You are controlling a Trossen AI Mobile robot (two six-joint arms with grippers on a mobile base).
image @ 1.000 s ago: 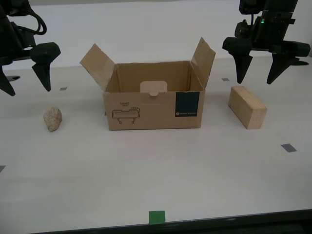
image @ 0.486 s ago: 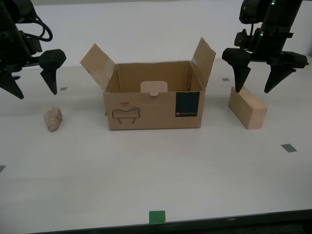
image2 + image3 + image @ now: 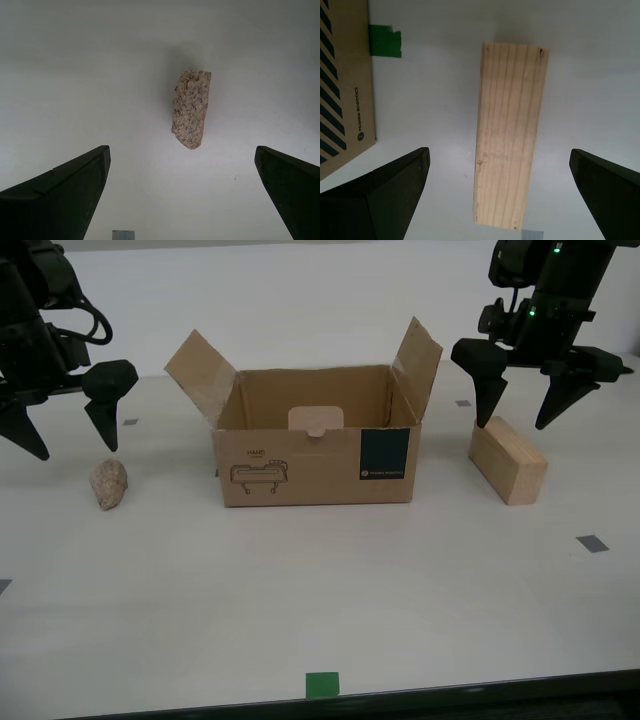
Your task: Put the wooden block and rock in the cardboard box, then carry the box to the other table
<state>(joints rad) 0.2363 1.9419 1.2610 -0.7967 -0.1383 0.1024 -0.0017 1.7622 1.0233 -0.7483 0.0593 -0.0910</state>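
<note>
The cardboard box (image 3: 315,465) stands open in the middle of the pale table, both side flaps raised, nothing visible inside. The wooden block (image 3: 508,460) lies beside it toward the exterior view's right. My first gripper (image 3: 513,426) hangs open just above the wooden block (image 3: 510,135), one finger to each side. The rock (image 3: 108,484) lies toward the exterior view's left. My second gripper (image 3: 77,450) hovers open above and a little behind the rock (image 3: 191,108). The other table is out of view.
Grey tape squares (image 3: 591,543) dot the table, and a green tape square (image 3: 321,684) sits near its front edge. Another green tape piece (image 3: 385,41) lies by the box's side. The table's dark front edge (image 3: 500,698) runs along the bottom of the exterior view.
Both grippers have come down. The first now straddles the block's far end; the second has dropped closer to the rock. Box, block and rock have not moved.
</note>
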